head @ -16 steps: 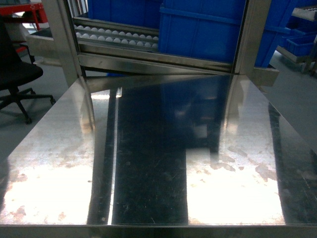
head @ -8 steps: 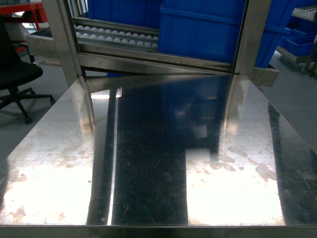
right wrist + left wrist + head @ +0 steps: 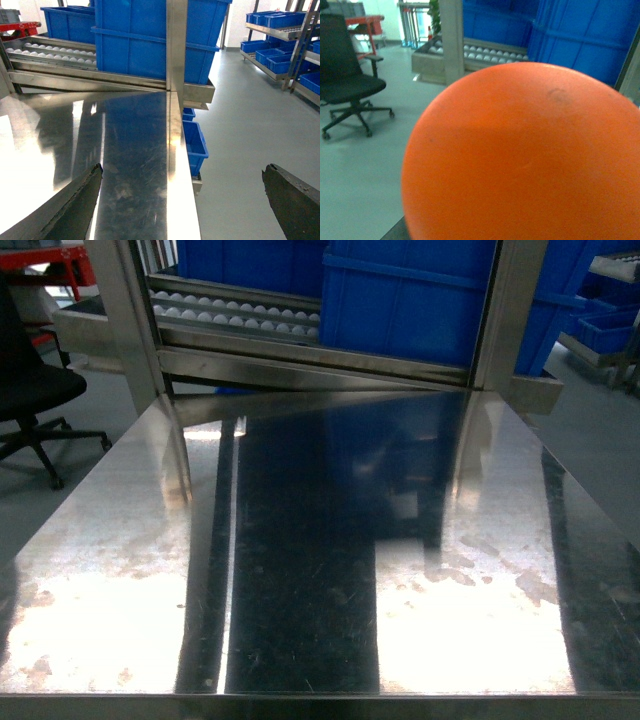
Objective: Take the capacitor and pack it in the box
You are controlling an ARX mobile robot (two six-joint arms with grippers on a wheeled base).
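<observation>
No box shows in any view. In the right wrist view my right gripper (image 3: 181, 170) is open wide over the right edge of the steel table (image 3: 125, 150), its dark fingers (image 3: 75, 205) holding nothing. A big orange rounded thing (image 3: 525, 155) sits right in front of the left wrist camera and hides the left jaws; only a dark sliver (image 3: 395, 233) shows at the bottom left. Neither gripper appears in the head view, where the bare steel table (image 3: 300, 570) fills the frame.
Beyond the table stands a steel rack with a roller conveyor (image 3: 235, 315) and big blue bins (image 3: 400, 300). A black office chair (image 3: 30, 390) is on the floor at the left. More blue bins sit under the table's right edge (image 3: 195, 142) and on shelves (image 3: 280, 30).
</observation>
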